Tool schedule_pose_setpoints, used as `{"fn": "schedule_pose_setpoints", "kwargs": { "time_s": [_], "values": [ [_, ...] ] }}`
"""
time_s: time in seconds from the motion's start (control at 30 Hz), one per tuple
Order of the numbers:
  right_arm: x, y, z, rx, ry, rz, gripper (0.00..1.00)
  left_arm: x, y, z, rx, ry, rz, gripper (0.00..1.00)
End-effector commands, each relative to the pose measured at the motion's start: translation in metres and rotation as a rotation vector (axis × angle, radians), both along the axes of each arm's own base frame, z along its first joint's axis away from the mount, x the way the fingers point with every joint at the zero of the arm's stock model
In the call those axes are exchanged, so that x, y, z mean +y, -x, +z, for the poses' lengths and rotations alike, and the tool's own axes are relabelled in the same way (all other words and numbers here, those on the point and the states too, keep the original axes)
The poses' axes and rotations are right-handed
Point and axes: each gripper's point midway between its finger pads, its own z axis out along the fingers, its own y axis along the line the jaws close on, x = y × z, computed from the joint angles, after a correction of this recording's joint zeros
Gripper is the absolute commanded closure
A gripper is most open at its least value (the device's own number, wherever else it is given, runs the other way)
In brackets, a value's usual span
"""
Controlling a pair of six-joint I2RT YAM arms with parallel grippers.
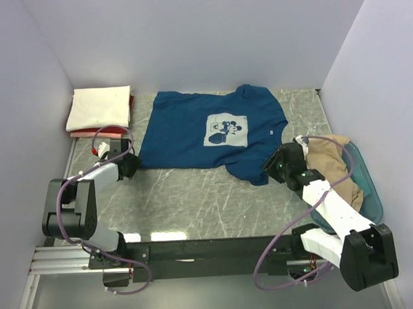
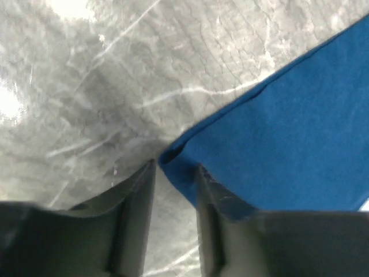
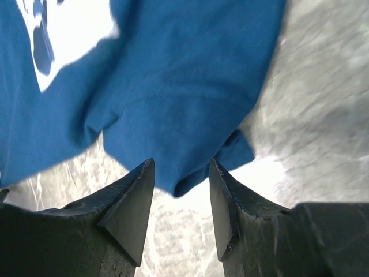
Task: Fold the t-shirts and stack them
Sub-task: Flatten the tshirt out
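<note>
- Lying print-up on the table [image 1: 194, 202], the dark blue t-shirt [image 1: 192, 131] is spread out with its near right sleeve rumpled.
- At the shirt's near left corner, the left gripper [image 2: 176, 170] stands unclenched, the corner tip just between its fingertips and not pinched.
- At the rumpled right sleeve, the right gripper [image 3: 181, 167] is part open around a lobe of cloth, holding nothing.
- Closing here could catch only a sliver on the left and a doubled bunch on the right; the fold would then skew, or one corner would slip free.
- Left of the shirt sits a folded cream t-shirt [image 1: 100, 107] on a red one [image 1: 90, 133].
</note>
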Motion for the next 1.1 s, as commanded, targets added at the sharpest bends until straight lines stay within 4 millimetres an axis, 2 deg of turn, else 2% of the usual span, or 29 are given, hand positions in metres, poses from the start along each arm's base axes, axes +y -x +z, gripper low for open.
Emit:
{"fn": "schedule_pose_setpoints", "kwargs": {
  "time_s": [0.0, 0.07, 0.1, 0.13, 0.17, 0.3, 0.37, 0.43, 0.47, 0.53, 0.63, 0.67, 0.97, 1.03, 1.07],
  "values": [
    [-0.018, -0.018, 0.016, -0.03, 0.03, -0.048, 0.5, 0.003, -0.018, 0.004, -0.033, -0.021, 0.03, 0.63],
    [-0.024, -0.023, 0.016, -0.028, 0.032, -0.06, 0.5, 0.002, -0.024, 0.004, -0.034, -0.026, 0.019, 0.76],
    [-0.03, -0.024, 0.012, -0.012, 0.033, -0.076, 0.5, 0.004, -0.027, 0.003, -0.025, -0.035, 0.021, 0.9],
    [-0.032, -0.026, 0.01, -0.007, 0.033, -0.08, 0.5, 0.006, -0.027, 0.002, -0.013, -0.048, 0.027, 0.97],
    [-0.033, -0.027, 0.01, -0.005, 0.034, -0.081, 0.5, 0.011, -0.02, -0.001, 0.028, -0.071, 0.043, 0.99],
    [-0.03, -0.026, -0.005, 0.04, 0.029, -0.054, 0.5, 0.038, -0.012, 0.015, 0.012, -0.127, 0.135, 0.99],
    [-0.026, -0.019, -0.014, 0.058, 0.018, -0.035, 0.5, 0.043, -0.01, 0.021, -0.015, -0.116, 0.147, 0.99],
    [-0.022, -0.011, -0.018, 0.053, 0.017, -0.02, 0.5, 0.045, -0.009, 0.027, -0.034, -0.105, 0.153, 0.99],
    [-0.02, -0.009, -0.013, 0.029, 0.013, -0.012, 0.5, 0.046, -0.008, 0.027, -0.033, -0.105, 0.155, 0.99],
    [-0.012, 0.0, -0.013, 0.02, 0.007, 0.015, 0.5, 0.056, -0.005, 0.031, -0.038, -0.104, 0.189, 0.99],
    [0.004, 0.01, -0.004, -0.016, 0.054, 0.064, 0.51, 0.056, -0.004, 0.036, -0.066, -0.086, 0.19, 0.99],
    [0.016, 0.014, 0.001, -0.036, 0.075, 0.095, 0.5, 0.055, -0.006, 0.039, -0.077, -0.08, 0.182, 0.99],
    [0.059, 0.036, 0.001, -0.052, 0.201, 0.241, 0.52, 0.036, -0.017, 0.046, -0.142, -0.007, 0.089, 0.99],
    [0.071, 0.038, 0.005, -0.064, 0.224, 0.277, 0.51, 0.035, -0.017, 0.046, -0.141, -0.004, 0.084, 0.97],
    [0.075, 0.039, -0.001, -0.043, 0.248, 0.293, 0.5, 0.034, -0.017, 0.048, -0.147, -0.001, 0.082, 0.94]
  ]
}}
